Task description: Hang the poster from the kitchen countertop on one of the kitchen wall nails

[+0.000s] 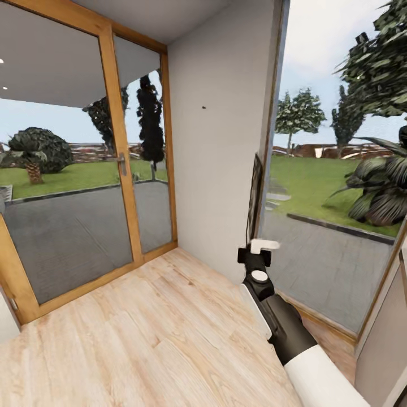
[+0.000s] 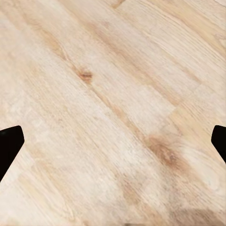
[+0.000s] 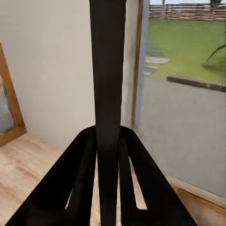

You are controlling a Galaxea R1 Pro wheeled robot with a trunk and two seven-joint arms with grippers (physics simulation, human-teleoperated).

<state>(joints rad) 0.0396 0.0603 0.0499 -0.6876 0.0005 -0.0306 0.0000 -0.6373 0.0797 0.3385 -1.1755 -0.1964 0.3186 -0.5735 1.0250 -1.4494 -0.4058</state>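
The poster [image 1: 255, 195] shows edge-on as a thin dark upright strip, held up beside the pale grey wall [image 1: 220, 141]. My right gripper [image 1: 255, 249] is shut on its lower edge. In the right wrist view the poster's black edge [image 3: 107, 70] rises straight up from between the closed fingers of the right gripper [image 3: 108, 139]. A wall nail [image 1: 203, 107] is a tiny dark dot high on the wall, left of and above the poster. My left gripper [image 2: 113, 141] stands open over the wooden floor with nothing in it. The kitchen countertop is out of view.
A wood-framed glass door [image 1: 118, 164] with a handle fills the left side. A large window [image 1: 333, 186] onto the garden lies right of the wall. Light wooden floor [image 1: 141, 328] stretches in front of me.
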